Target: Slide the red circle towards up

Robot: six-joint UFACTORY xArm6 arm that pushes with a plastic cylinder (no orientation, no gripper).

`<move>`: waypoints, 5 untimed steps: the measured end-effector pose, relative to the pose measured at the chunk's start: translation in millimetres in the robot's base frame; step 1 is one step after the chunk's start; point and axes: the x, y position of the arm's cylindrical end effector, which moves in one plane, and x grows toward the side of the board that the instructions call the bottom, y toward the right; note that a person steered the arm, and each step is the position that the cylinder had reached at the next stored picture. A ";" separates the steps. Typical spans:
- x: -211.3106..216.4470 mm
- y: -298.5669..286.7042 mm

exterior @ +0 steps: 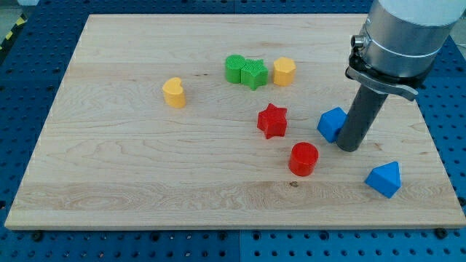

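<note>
The red circle [303, 159] lies on the wooden board [131, 160], right of centre and toward the view's bottom. My tip [349, 147] rests on the board just to the right of the red circle and slightly above it, with a small gap between them. A blue block [332, 123] sits against the rod's left side. A red star [272, 121] lies up and to the left of the red circle.
A second blue block [384, 179] lies at the lower right. A green circle [234, 68], a green star [253, 73] and a yellow block [284, 71] cluster near the top. A yellow block [174, 92] lies at the left. The board's right edge is well to the right of the rod's tip.
</note>
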 end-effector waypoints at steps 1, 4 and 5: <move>22.3 6.0; 52.3 -4.1; 52.3 -25.0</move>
